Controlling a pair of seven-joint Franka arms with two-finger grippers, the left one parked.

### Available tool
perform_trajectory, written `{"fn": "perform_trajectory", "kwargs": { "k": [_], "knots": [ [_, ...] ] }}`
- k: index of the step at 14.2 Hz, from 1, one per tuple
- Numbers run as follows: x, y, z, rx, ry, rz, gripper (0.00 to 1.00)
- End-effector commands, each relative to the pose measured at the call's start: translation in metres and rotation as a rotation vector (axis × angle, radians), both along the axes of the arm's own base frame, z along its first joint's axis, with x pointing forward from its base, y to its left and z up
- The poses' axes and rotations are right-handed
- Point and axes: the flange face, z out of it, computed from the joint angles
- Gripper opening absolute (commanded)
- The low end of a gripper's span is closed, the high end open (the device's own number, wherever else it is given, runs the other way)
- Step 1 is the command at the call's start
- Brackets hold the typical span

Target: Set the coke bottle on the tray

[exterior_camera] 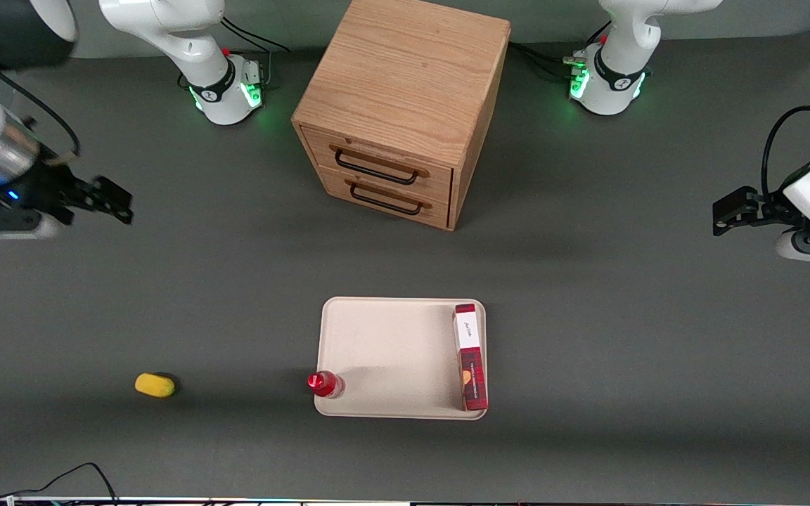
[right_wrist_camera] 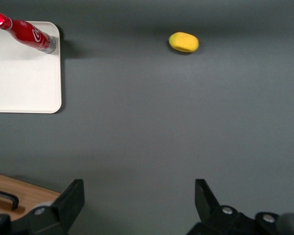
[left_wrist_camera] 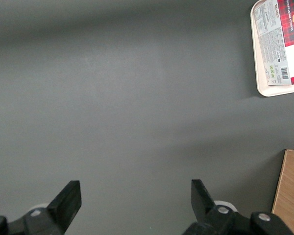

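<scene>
The working arm's claw [exterior_camera: 113, 200] hangs empty above bare grey tabletop [exterior_camera: 236, 295] at its own end of the table, its two fingers [right_wrist_camera: 68, 203] spread wide apart, well clear of every object. Nothing lies between the claw and the items nearer the front camera. A single yellow oval object [exterior_camera: 155, 385] rests alone on the tabletop toward the working arm's end. Beside it, nearer the table's middle, one beige tray [exterior_camera: 384, 344] holds two things: the coke bottle [exterior_camera: 325, 384] stands upright at the tray's corner nearest both the camera and the working arm, just inside the rim, and one long red-and-white box [exterior_camera: 470, 355] lies flat along the edge toward the parked arm. One wooden cabinet [exterior_camera: 405, 91] with two black-handled drawers [exterior_camera: 384, 184] stands farther from the camera than the tray.
</scene>
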Motion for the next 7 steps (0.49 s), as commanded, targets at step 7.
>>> {"fn": "perform_trajectory", "kwargs": {
  "k": [7],
  "knots": [
    [-0.0139,-0.016,0.0291,0.026,-0.001,-0.005,1.0]
  ]
}}
